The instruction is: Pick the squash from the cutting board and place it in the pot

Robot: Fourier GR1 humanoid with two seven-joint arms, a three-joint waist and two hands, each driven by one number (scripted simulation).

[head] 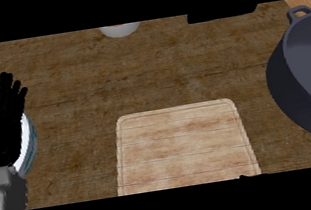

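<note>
My left hand stands at the left edge of the view with the fingers straight, apart and pointing up, and it holds nothing. It rests above a white bowl with a bluish rim. I think this is only a waiting place, because it is well apart from both the board and the pot and so does not block the way between them. Only a small black bit of my right hand shows, at the lower edge of the view, so I can say little about it.

The cutting board lies flat on the brown surface, near the lower edge and in the middle. Its top is bare: I see no squash on it. The pot is at the right, dark grey, open upward, with one handle at its far side. The view cuts off part of it, and in the part of its inside that shows I see no squash either. So I cannot tell where the squash is now. My judgement is that the board sits close beside the pot so that the carrying path is short.
</note>
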